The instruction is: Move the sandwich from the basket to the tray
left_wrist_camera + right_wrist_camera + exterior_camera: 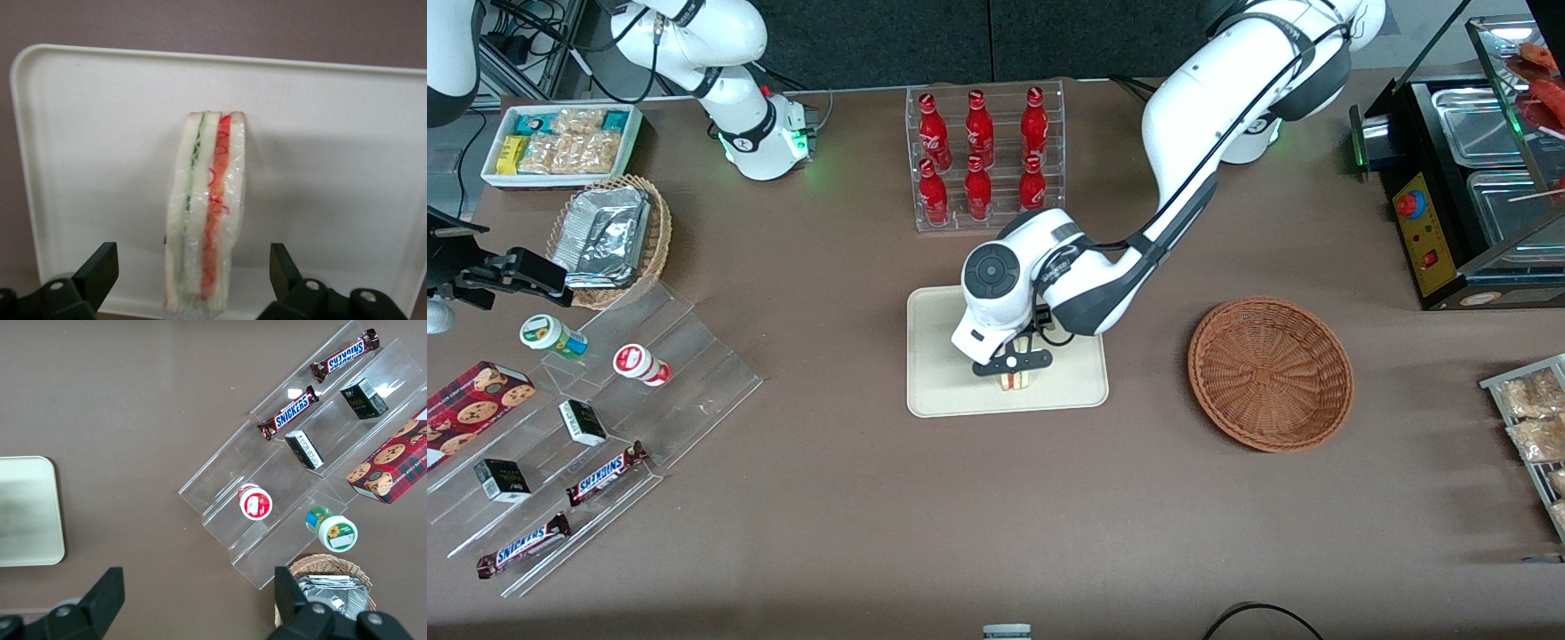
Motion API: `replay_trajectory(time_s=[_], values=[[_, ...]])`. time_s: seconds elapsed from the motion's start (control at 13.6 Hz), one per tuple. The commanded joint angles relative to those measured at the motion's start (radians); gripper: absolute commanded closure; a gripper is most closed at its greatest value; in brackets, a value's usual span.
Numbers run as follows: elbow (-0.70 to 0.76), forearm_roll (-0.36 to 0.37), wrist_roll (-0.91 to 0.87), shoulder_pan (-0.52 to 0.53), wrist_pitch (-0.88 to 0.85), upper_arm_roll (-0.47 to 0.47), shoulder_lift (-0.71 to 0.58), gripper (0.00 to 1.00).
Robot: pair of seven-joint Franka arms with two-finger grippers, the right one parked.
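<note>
The sandwich (pixel 205 230) stands on its edge on the cream tray (pixel 100 133), wrapped in clear film, with green and red filling along its cut edge. My gripper (pixel 193 277) is open just above it, one finger (pixel 100 270) on each side with a clear gap to the bread. In the front view the gripper (pixel 1013 364) hangs over the middle of the tray (pixel 938 373), and the sandwich (pixel 1015 381) peeks out below it. The reddish-brown basket (pixel 1270 373) sits empty beside the tray, toward the working arm's end.
A clear rack of red bottles (pixel 983 156) stands farther from the camera than the tray. Acrylic steps with snacks (pixel 596 418) and a tan wicker basket of foil trays (pixel 609 238) lie toward the parked arm's end. A black food warmer (pixel 1467 187) stands past the basket.
</note>
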Motion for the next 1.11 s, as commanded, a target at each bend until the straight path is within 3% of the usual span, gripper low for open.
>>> replay_trajectory(time_s=[0.0, 0.74, 1.03], values=[[-0.009, 0.004, -0.017, 0.070, -0.094, -0.008, -0.072, 0.00], [-0.028, -0.132, 0.243, 0.368, -0.189, -0.007, -0.206, 0.00], [-0.029, -0.142, 0.392, 0.466, -0.277, -0.002, -0.264, 0.00]])
